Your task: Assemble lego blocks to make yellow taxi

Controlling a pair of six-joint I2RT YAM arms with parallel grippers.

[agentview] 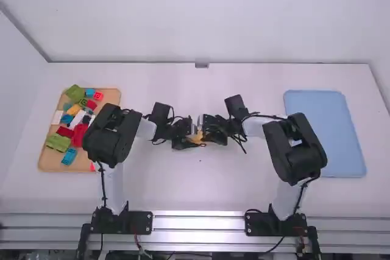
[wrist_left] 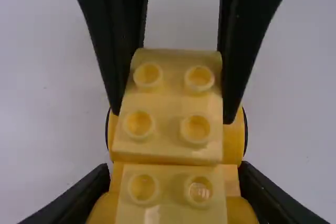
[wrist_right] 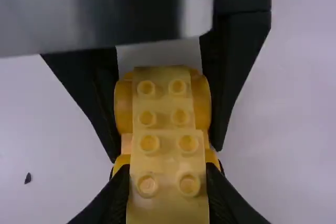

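In the high view my left gripper (agentview: 190,139) and right gripper (agentview: 206,133) meet at mid-table, a small yellow car (agentview: 198,137) between them. The left wrist view has my left gripper (wrist_left: 175,174) shut on the near end of the wheeled yellow body; the other gripper's fingers flank a studded yellow brick (wrist_left: 168,106) on top. Over in the right wrist view, my right gripper (wrist_right: 167,174) is closed against both sides of the near yellow brick (wrist_right: 168,163). Farther off, the left gripper's fingers stand beside the wheels (wrist_right: 124,106). The brick undersides are hidden.
A wooden tray (agentview: 113,94) with several coloured blocks lies at the left, partly behind the left arm. On the right is a blue tray (agentview: 323,126), beside the right arm. Bare white table (agentview: 201,181) stretches between the two arm bases.
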